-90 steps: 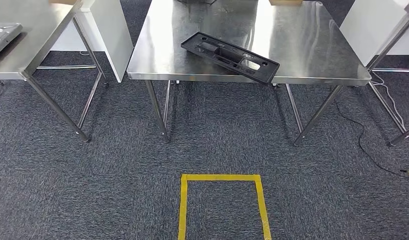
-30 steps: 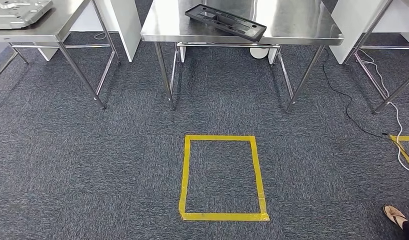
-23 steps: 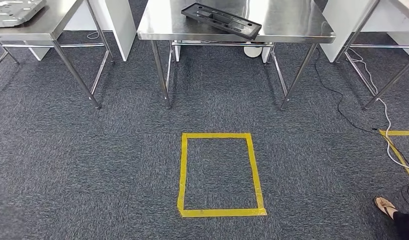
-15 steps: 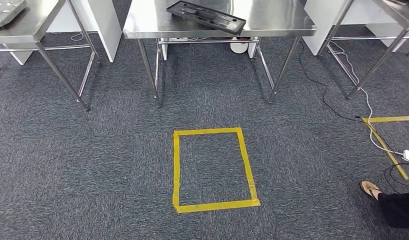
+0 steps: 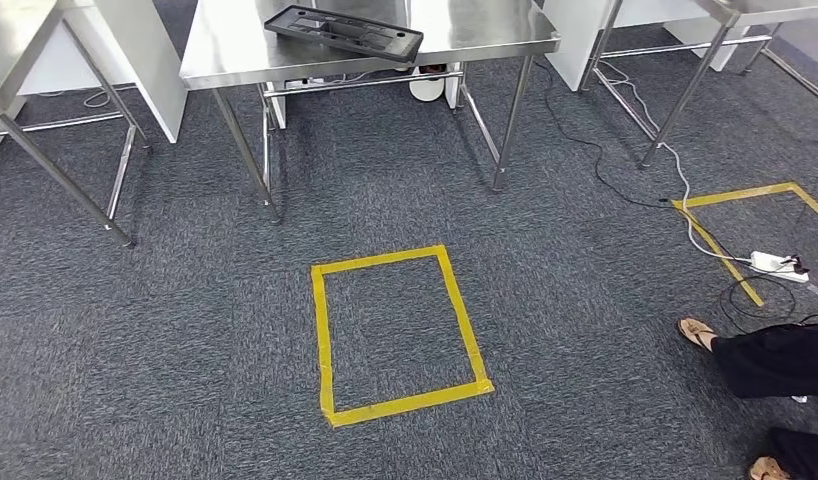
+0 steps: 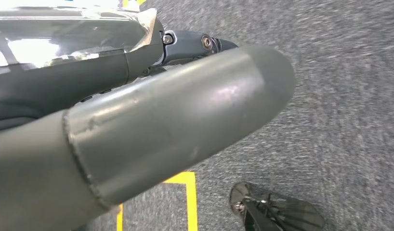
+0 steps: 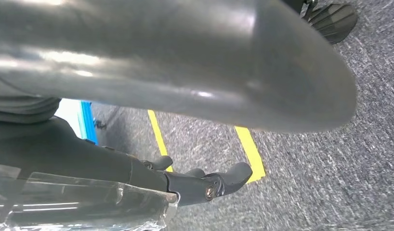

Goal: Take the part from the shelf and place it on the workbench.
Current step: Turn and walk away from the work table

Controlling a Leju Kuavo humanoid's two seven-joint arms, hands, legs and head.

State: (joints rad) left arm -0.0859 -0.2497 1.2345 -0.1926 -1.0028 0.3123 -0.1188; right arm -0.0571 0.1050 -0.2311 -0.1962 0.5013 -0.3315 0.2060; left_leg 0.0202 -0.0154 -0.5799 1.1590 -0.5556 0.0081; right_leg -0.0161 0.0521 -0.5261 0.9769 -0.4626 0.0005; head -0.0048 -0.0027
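Part count first: you have one black part [image 5: 344,32], a long flat moulded frame, lying on the steel tabletop [image 5: 225,50] at the top of the head view, set at a slant with one end reaching the front edge. No hand touches it.

You can see three steel tables in all: the middle one carrying the part, one at the far left [image 5: 15,40] and one at the upper right [image 5: 745,10]. White panels [image 5: 135,50] stand between them.

On the grey carpet [image 5: 185,330] you have two yellow tape outlines: a full rectangle [image 5: 397,332] in front of the middle table, and a partial one [image 5: 745,215] to the right. Cables [image 5: 625,165] trail across the floor from under the tables to a white power strip [image 5: 775,265] lying just inside the right outline.

Watch the right side: a person's legs in dark trousers [image 5: 775,360] and two sandalled feet [image 5: 695,332] sit close beside that outline.

Your left hand [image 6: 185,96] hangs over the carpet in the left wrist view, holding nothing, its dark fingers [image 6: 204,44] stretched out loosely beside the thumb. Your right hand [image 7: 209,86] hangs likewise in the right wrist view, empty, with fingers [image 7: 219,182] slightly curled and apart from the thumb.
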